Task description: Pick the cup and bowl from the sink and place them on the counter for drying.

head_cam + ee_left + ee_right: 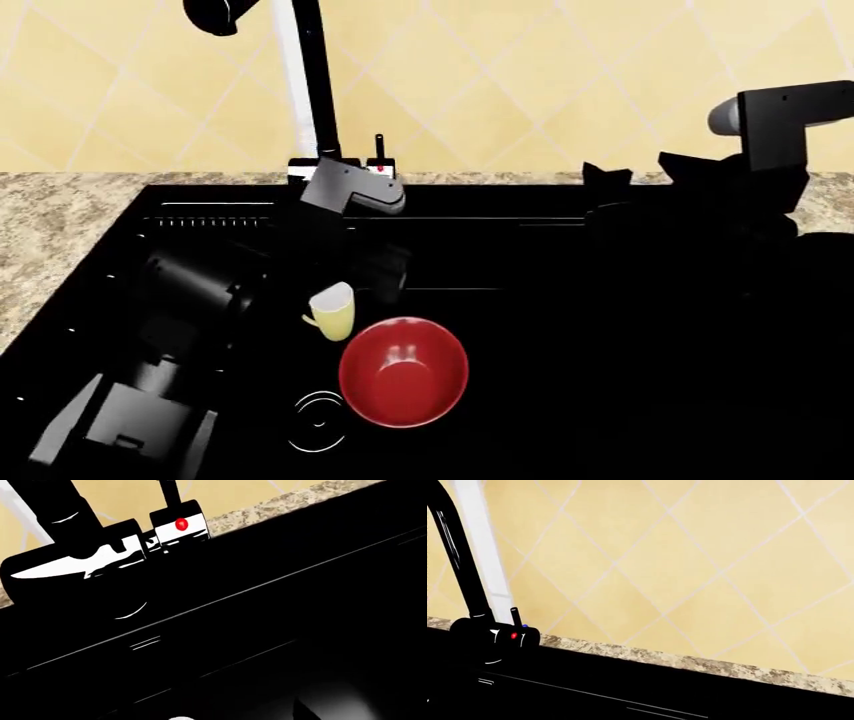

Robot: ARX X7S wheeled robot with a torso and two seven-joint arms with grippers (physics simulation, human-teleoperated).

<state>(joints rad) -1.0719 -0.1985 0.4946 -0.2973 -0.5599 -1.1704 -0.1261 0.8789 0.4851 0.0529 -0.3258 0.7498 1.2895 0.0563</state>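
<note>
The pale yellow cup stands tilted in the black sink, touching the far-left side of the red bowl. My left gripper hangs just behind and right of the cup, black against the black basin, so I cannot tell how its jaws stand. In the left wrist view a white sliver shows at the frame edge; neither cup nor bowl is plain there. My right gripper is raised over the sink's far right rim, its two dark prongs apart and empty.
The tall faucet rises at the sink's back, also in the left wrist view and the right wrist view. The speckled counter lies left of the sink and behind it. A drain ring sits left of the bowl.
</note>
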